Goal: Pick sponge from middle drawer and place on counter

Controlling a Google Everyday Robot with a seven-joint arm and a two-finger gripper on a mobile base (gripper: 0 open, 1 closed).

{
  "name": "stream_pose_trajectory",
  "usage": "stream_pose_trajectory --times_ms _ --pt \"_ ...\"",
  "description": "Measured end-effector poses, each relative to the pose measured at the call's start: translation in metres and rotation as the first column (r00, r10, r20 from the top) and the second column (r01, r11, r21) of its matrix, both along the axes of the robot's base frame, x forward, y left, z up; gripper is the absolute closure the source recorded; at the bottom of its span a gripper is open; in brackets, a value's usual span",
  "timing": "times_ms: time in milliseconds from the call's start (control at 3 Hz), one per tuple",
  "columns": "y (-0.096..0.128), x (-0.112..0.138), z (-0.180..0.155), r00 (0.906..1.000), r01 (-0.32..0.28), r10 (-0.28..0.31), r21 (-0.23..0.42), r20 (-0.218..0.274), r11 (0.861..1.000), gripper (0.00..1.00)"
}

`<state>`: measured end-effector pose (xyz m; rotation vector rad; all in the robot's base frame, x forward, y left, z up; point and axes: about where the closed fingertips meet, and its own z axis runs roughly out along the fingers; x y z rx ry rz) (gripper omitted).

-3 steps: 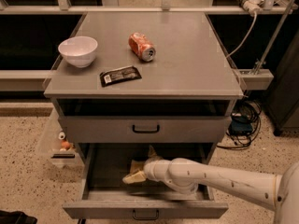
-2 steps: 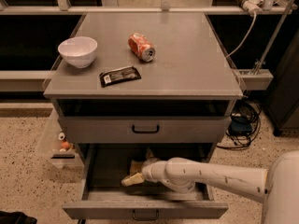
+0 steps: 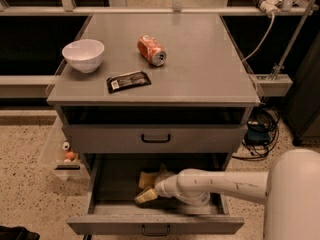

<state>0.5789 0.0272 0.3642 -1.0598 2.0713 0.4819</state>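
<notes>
Trouble is brewing in the middle drawer (image 3: 200, 224), where the end effector (image 3: 146, 196), its grip wide open, could shove the sponge (image 3: 146, 178) backward.

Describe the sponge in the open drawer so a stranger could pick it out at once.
Find the grey metal cabinet, then its pulled-out middle drawer under the shut handled front. On its dark floor, left of centre, lies the small pale-yellow rectangular sponge. It sits just behind the gripper of the white arm; that tip is equally pale but joined to the arm.
</notes>
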Motion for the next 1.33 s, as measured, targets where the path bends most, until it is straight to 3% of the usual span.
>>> stream_pose_trajectory --times_ms 333,1333 --pt "-0.0052 -0.0045 -0.0127 0.9990 -0.015 0.014 -0.018 -0.044 1.000 0.17" --pt "-0.0063 -0.0052 -0.0142 0.9988 -0.016 0.016 -0.020 -0.046 1.000 0.87"
